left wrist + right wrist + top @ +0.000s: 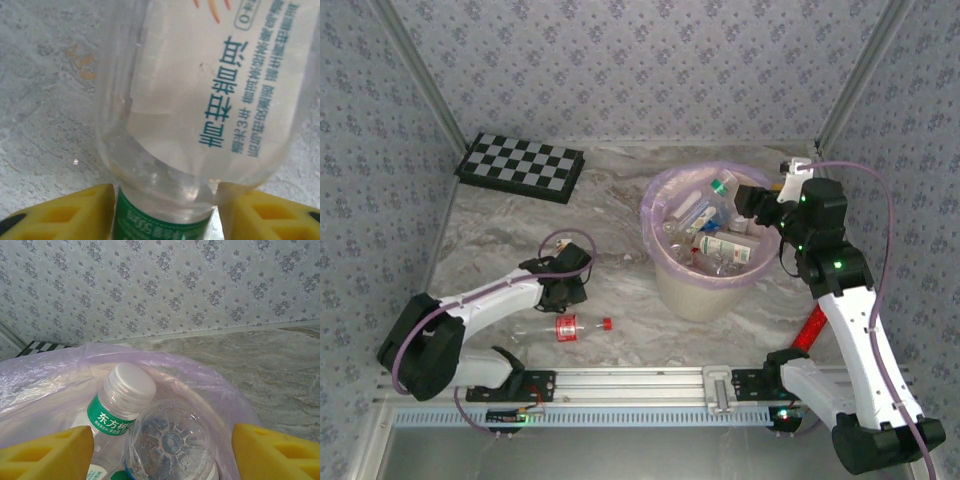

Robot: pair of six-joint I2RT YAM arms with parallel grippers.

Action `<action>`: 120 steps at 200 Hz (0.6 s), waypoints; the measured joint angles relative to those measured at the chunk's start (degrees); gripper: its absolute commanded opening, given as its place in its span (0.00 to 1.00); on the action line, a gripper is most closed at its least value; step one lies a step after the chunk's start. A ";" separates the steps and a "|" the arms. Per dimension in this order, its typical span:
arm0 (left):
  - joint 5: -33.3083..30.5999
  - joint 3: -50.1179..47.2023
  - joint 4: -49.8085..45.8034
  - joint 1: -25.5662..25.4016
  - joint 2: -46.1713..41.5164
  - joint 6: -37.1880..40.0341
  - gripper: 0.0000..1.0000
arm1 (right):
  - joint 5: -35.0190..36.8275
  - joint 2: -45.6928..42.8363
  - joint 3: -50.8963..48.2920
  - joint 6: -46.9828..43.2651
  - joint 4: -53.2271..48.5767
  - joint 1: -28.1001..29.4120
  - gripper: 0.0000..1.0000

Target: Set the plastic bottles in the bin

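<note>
A clear plastic bottle [200,100] with a white label, teal print and a green band sits between the yellow fingers of my left gripper [167,200], which are still closing on it just above the marble table. In the top view the left gripper [565,287] is at the table's left-middle. Just in front of it lies another bottle [563,329] with a red label and red cap. The bin [660,200], lined with a pink-purple bag [60,375], holds several bottles, among them a white-capped one [127,390] and a clear one [170,440]. My right gripper [162,440] hangs open over the bin's right rim [752,205].
A black-and-white chequered board [520,167] lies at the back left. Patterned walls close in the table on three sides. A metal rail [640,385] runs along the near edge between the arm bases. Bare marble stretches between the bin and the left arm.
</note>
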 measured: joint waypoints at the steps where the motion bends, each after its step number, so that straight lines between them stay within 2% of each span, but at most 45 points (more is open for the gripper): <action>1: 0.02 0.02 0.00 0.00 0.07 0.17 0.45 | -0.04 0.02 0.00 0.04 0.00 0.00 0.75; 23: -0.61 1.68 -0.94 0.00 1.16 1.64 0.43 | -0.90 0.07 0.07 0.52 0.00 0.00 0.75; 58: -3.19 10.84 -3.08 -0.02 1.60 6.54 0.37 | -3.63 0.07 0.85 1.09 0.02 -0.07 0.75; 68: -3.67 13.33 -3.02 -0.02 1.14 8.48 0.36 | -5.16 0.17 1.44 1.18 0.09 -0.09 0.75; 85: -4.74 16.33 -2.95 0.00 -0.50 12.15 0.26 | -8.22 0.92 3.41 1.38 0.39 -0.15 0.76; 110: -6.16 19.39 -2.82 0.00 -4.33 16.55 0.26 | -14.03 4.42 9.03 2.05 0.72 -0.15 0.75; 120: -5.64 19.91 -2.12 0.00 -6.32 18.27 0.26 | -16.55 6.36 11.61 2.54 0.90 -0.13 0.72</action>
